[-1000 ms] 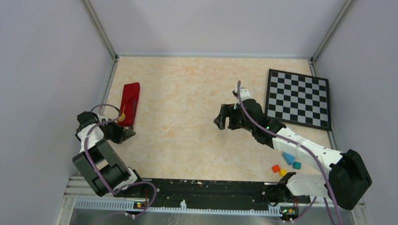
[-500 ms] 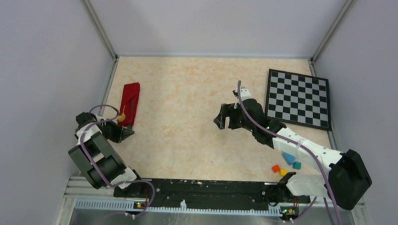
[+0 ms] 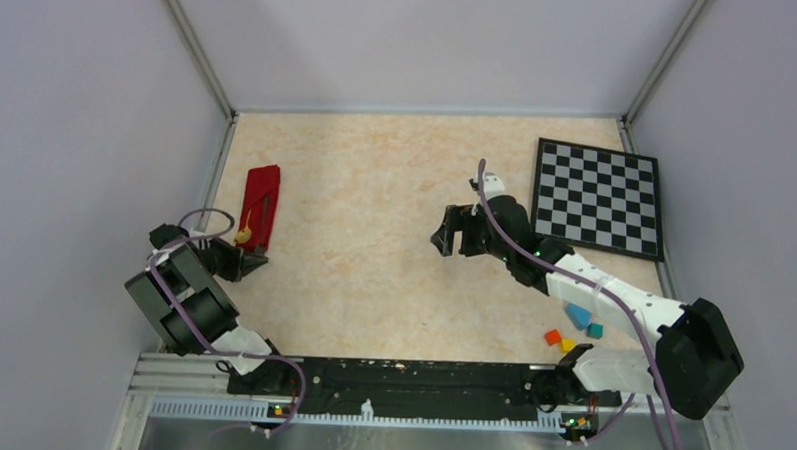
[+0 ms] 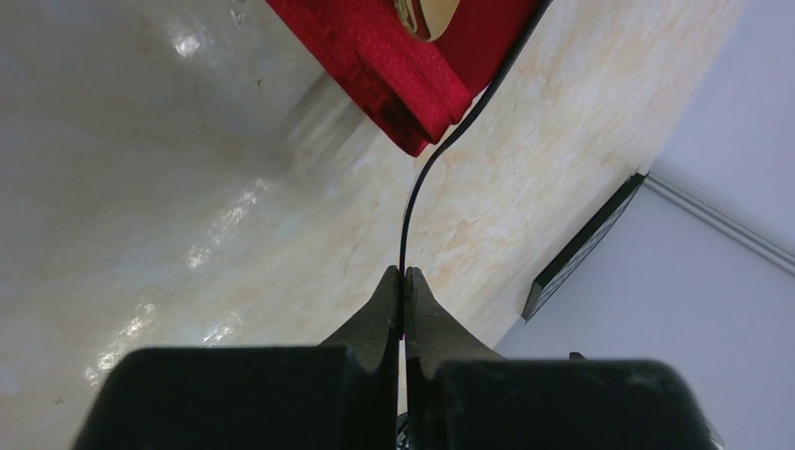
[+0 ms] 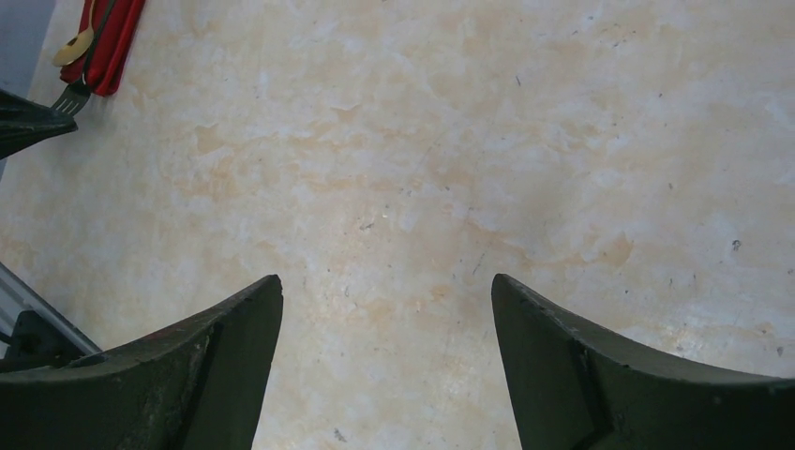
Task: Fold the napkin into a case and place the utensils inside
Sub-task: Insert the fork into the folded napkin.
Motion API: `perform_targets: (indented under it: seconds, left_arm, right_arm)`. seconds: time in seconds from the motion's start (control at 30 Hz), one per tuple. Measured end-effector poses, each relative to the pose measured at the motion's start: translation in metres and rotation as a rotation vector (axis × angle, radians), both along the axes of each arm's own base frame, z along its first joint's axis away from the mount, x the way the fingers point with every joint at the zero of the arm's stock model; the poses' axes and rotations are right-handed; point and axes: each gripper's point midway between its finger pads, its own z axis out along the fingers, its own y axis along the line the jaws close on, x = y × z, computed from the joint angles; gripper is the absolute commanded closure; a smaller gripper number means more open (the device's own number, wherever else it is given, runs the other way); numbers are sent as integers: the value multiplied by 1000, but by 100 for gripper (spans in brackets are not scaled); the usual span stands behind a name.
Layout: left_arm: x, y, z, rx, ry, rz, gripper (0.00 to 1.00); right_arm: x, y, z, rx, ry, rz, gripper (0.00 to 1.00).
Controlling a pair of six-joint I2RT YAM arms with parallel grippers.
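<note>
The napkin is folded into a narrow deep-red case (image 3: 260, 202) that lies at the far left of the table. It also shows in the left wrist view (image 4: 412, 75) and the right wrist view (image 5: 111, 42). The gold spoon (image 3: 242, 237) has its bowl sticking out of the case's near end (image 5: 73, 47). The dark fork (image 4: 417, 192) runs from the case to my left gripper (image 3: 259, 261). The left gripper (image 4: 404, 274) is shut on the fork's tine end (image 5: 67, 98). My right gripper (image 3: 454, 233) is open and empty over bare table at mid-right (image 5: 385, 281).
A black-and-white checkered board (image 3: 598, 197) lies at the far right. Small coloured blocks (image 3: 571, 331) sit by the right arm's base. A metal-edged wall runs close along the left side of the case (image 3: 216, 169).
The left arm's elbow has swung left and back towards the wall, while its gripper stays at the case's near end. The right arm has barely moved.
</note>
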Motion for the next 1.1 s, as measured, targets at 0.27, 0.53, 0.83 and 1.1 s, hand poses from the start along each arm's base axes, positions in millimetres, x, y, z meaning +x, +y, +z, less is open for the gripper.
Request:
perform_targets:
  seconds: [0.27, 0.53, 0.83, 1.1]
  left_arm:
    - [15, 11, 0, -17, -22, -2, 100]
    - [29, 20, 0, -30, -36, -7, 100]
    - [37, 28, 0, -27, -46, -11, 100]
    - [42, 26, -1, -42, -54, -24, 100]
  right_arm:
    - [1, -2, -4, -5, 6, -6, 20]
    - [2, -3, -9, -14, 16, -9, 21]
    - [2, -3, -9, -14, 16, -8, 21]
    - [3, -2, -8, -7, 9, -8, 21]
